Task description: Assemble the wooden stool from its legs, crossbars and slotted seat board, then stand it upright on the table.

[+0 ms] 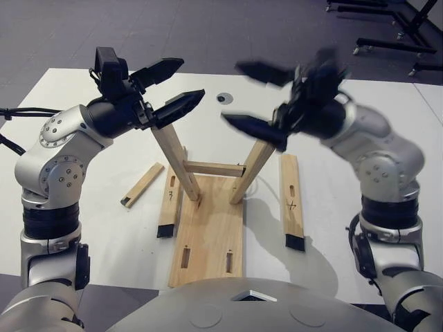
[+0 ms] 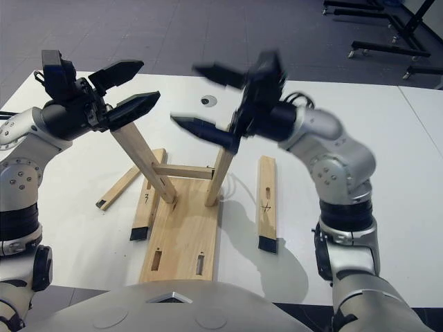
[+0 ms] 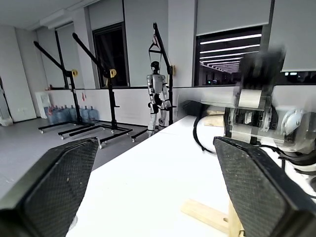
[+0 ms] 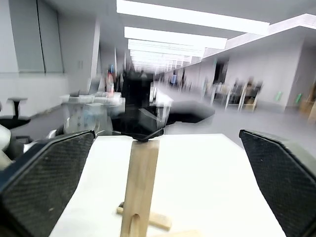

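My left tool (image 1: 194, 76) has its fingers wide apart and holds nothing. The top of the left standing leg (image 1: 176, 162) is just under its lower finger, and I cannot tell if they touch. In the left wrist view a piece of the loose leg on the right shows low between the two black pads (image 3: 54, 187). My right tool (image 1: 232, 92) is also spread wide and empty. Its picture is blurred, but in the right wrist view the left standing leg rises in the middle of the gap, apart from both pads. Below and between the two tools the slotted seat board (image 1: 208, 235) lies flat on the white table (image 1: 118, 235). Both standing legs are set in its far end and lean away from each other like a V. A crossbar (image 1: 214, 168) joins them about halfway up, lower than both tools. Under the left tool a loose leg (image 1: 166, 214) lies flat just beside the board's edge, and a loose crossbar (image 1: 142, 185) lies at an angle farther out on that side. Under the right tool a second loose leg (image 1: 291, 200) lies flat, a little apart from the board.
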Motion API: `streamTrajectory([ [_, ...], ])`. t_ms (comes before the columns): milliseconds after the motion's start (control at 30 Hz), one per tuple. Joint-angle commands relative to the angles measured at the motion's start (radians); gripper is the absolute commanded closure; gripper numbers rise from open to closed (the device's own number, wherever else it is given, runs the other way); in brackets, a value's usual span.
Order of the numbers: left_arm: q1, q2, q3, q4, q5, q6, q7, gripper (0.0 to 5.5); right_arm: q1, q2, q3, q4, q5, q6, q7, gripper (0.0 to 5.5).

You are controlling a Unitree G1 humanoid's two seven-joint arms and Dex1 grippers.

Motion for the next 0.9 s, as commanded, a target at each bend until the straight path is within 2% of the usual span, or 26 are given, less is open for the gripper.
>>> streamTrajectory([
  [33, 0.095, -0.038, -0.082, 0.009, 0.038, 0.030, -0.004, 1.27, 0.096, -0.055, 0.093, 0.010, -0.111, -0.013, 0.069, 0.10],
  [367, 0.073, -0.092, -0.061, -0.066, -0.058, 0.031, 0.030, 1.27, 0.007, -0.018, -0.001, -0.004, -0.022, -0.006, 0.011, 0.10],
  [467, 0.068, -0.093, -0.058, -0.063, -0.057, 0.029, 0.038, 1.27, -0.059, -0.009, -0.091, 0.001, 0.102, 0.047, -0.030, 0.10],
  [700, 0.032, -0.083, -0.003, -0.067, -0.086, 0.021, 0.061, 1.27, -0.121, -0.038, -0.237, 0.053, 0.224, 0.084, -0.053, 0.10],
  [800, 0.007, -0.090, 0.046, -0.075, -0.122, 0.018, 0.086, 1.27, -0.136, -0.058, -0.310, 0.096, 0.270, 0.090, -0.050, 0.10],
  [900, -0.029, -0.110, 0.126, -0.088, -0.195, 0.001, 0.128, 1.27, -0.133, -0.080, -0.440, 0.194, 0.334, 0.092, -0.091, 0.10],
])
